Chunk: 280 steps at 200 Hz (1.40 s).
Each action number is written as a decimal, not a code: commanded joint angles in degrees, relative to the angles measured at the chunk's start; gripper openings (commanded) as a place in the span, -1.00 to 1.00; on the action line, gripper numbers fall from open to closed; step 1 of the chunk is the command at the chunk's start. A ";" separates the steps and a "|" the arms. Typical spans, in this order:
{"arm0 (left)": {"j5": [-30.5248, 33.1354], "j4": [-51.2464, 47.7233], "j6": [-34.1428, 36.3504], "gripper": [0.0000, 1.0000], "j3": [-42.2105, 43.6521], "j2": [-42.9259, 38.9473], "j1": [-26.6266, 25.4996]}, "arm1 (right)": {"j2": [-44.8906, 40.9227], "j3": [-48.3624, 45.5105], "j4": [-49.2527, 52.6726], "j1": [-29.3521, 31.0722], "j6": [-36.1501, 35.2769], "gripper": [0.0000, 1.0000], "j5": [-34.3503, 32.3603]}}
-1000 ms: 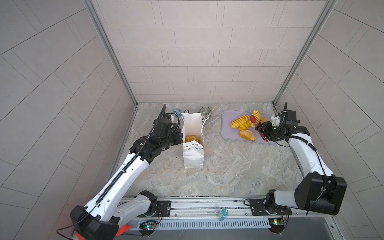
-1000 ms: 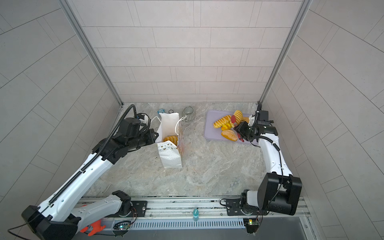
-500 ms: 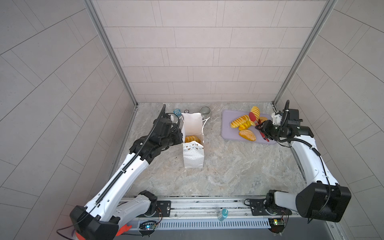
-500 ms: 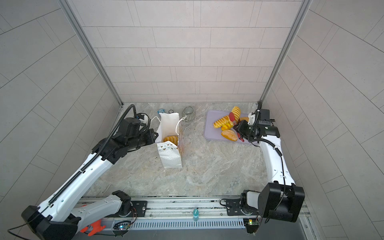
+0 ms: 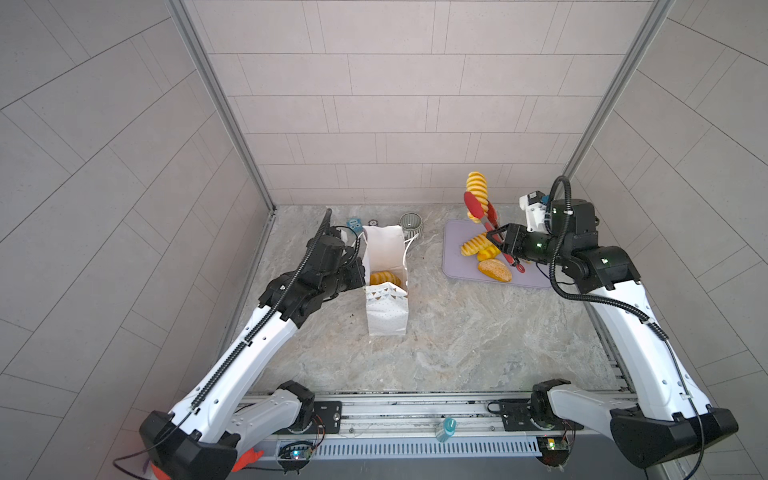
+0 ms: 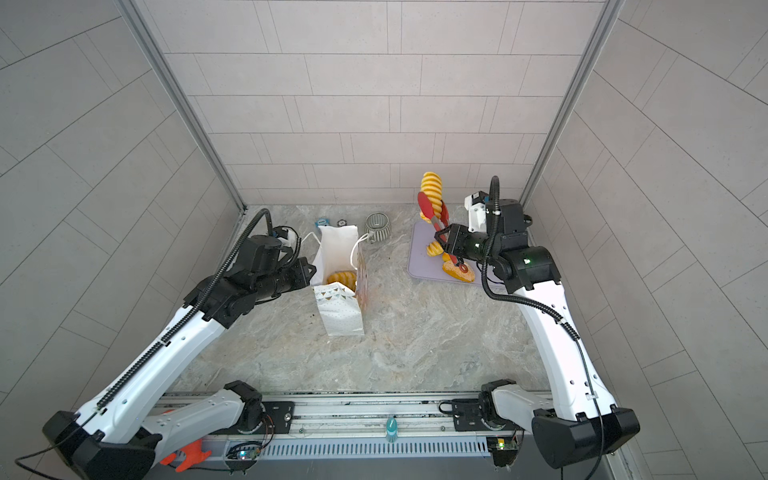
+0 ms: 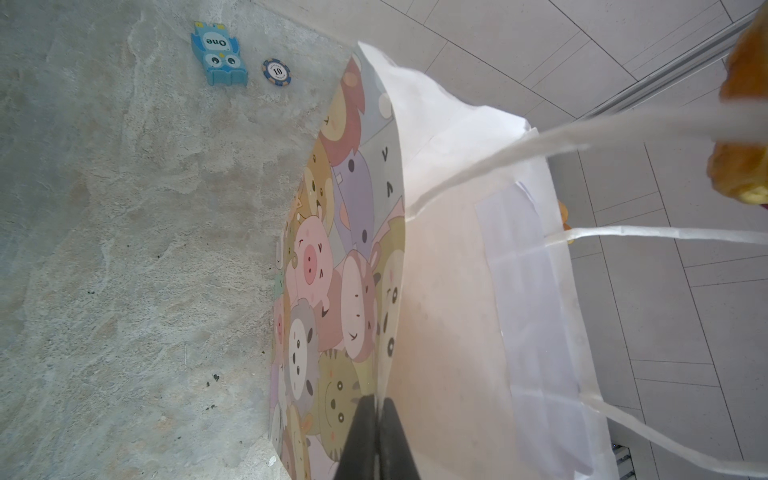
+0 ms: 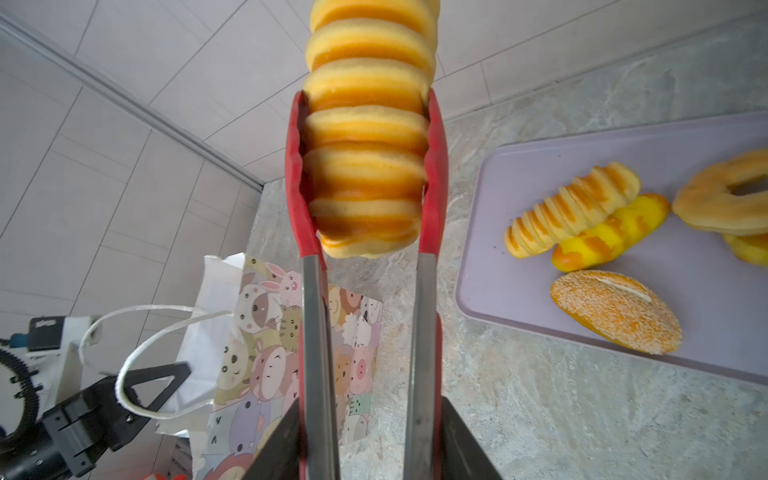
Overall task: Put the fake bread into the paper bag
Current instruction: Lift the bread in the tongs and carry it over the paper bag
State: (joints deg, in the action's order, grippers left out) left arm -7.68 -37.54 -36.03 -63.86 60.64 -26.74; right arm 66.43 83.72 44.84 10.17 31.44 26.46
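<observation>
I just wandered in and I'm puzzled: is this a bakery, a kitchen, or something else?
Most likely a robotics test booth, not a bakery: a left arm and right arm mounted on a rail, plain panel walls boxing in the tabletop, and glossy toy bread on a lilac tray.

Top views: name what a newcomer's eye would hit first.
A ridged golden loaf is held aloft at the back right, squeezed in red-tipped tongs that the right pincer clamps, beside the lilac tray. Left of centre the paper bag stands open, its rim pinched by the left pincer, with one bread already inside.
</observation>
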 commanded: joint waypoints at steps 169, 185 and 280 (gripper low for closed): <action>1.72 -5.03 -0.66 -0.29 -3.30 -1.69 0.29 | 2.90 16.05 3.86 39.78 3.39 -0.08 -21.66; 1.71 -5.02 -0.70 -0.35 -3.11 -1.91 0.29 | 3.54 16.01 3.87 42.45 3.91 -0.08 -23.86; 0.66 -4.13 -1.06 -0.53 -1.78 -2.51 0.30 | 6.80 12.40 2.09 47.73 7.48 -0.08 -27.92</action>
State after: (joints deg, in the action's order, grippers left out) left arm -6.61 -41.47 -36.62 -65.60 58.76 -26.74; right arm 72.77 96.60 50.17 57.39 37.10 0.80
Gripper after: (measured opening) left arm 0.250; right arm 0.461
